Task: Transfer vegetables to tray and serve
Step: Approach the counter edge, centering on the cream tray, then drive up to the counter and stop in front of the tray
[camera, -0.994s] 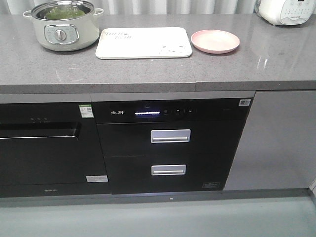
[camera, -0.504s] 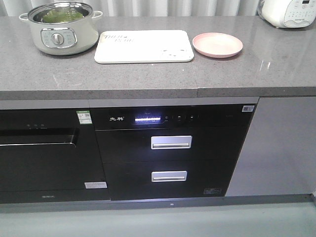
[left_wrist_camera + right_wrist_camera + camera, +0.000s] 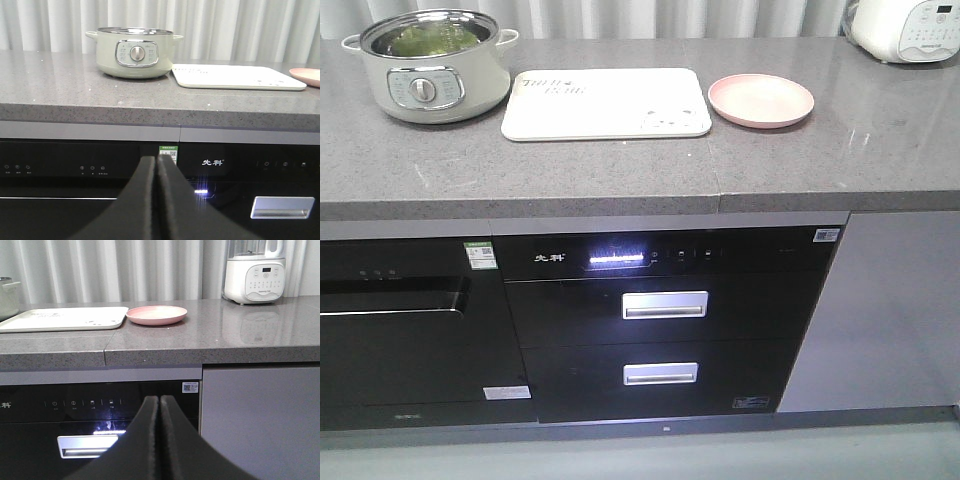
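- Vegetables [image 3: 425, 40]: green, crinkled, lying down inside the pot [image 3: 470, 95] at the far left of the counter [image 3: 620, 170]. Not lifted yet, so nothing transferred.
- In the left wrist view, only the pot's side wall and dial; contents hidden behind the rim.
- Tray [image 3: 605, 105]: just right of the pot with a narrow gap between. Bare apart from its print. Probably parked there to keep the carry short.
- Pink plate [image 3: 761, 100]: just right of the tray, not touching it. Nothing on it.
- White appliance [image 3: 910, 25]: far right corner, well apart from the rest. Cannot tell what is inside.
- Left gripper [image 3: 158, 162]: fingers pressed together, gripping nothing. Held above counter level, pointing forward, roughly in line with the gap between pot and tray.
- Right gripper [image 3: 159, 401]: same story, fingers together and nothing held. Above counter level, pointing forward.
- Judging from that: both grippers held above counter level, likely to let the base close on the counter without clipping its edge. Very start of the task.
- Next, probably: raise the left arm over the rim, spread the fingers, reach into the pot from above.
- Main catch: the tall wall and rim force a steep entry. Limp leaf could tear or slip out mid-carry.
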Controlling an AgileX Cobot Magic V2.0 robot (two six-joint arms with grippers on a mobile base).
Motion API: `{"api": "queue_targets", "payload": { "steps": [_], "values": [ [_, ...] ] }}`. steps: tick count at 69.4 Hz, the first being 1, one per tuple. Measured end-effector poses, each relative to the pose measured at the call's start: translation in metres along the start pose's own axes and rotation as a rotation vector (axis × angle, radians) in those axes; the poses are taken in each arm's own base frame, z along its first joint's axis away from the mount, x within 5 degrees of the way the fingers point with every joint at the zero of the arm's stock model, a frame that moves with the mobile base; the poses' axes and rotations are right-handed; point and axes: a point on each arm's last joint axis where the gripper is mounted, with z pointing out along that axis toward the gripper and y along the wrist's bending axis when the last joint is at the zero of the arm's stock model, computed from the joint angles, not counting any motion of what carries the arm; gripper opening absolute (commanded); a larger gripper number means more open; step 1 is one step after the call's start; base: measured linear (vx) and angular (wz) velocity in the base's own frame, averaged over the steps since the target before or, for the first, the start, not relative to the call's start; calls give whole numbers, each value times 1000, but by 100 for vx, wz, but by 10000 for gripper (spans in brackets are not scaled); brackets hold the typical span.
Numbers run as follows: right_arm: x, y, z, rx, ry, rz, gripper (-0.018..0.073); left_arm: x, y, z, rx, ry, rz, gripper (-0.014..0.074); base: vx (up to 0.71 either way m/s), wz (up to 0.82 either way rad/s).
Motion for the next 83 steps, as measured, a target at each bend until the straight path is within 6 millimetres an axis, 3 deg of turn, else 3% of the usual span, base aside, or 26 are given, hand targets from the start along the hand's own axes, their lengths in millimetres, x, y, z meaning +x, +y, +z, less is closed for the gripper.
{"api": "queue_targets", "payload": {
  "steps": [83],
  "values": [
    [0, 0, 0, 0, 0, 0, -4, 0, 0, 0, 0, 0, 0, -6, 8, 0]
  ]
}}
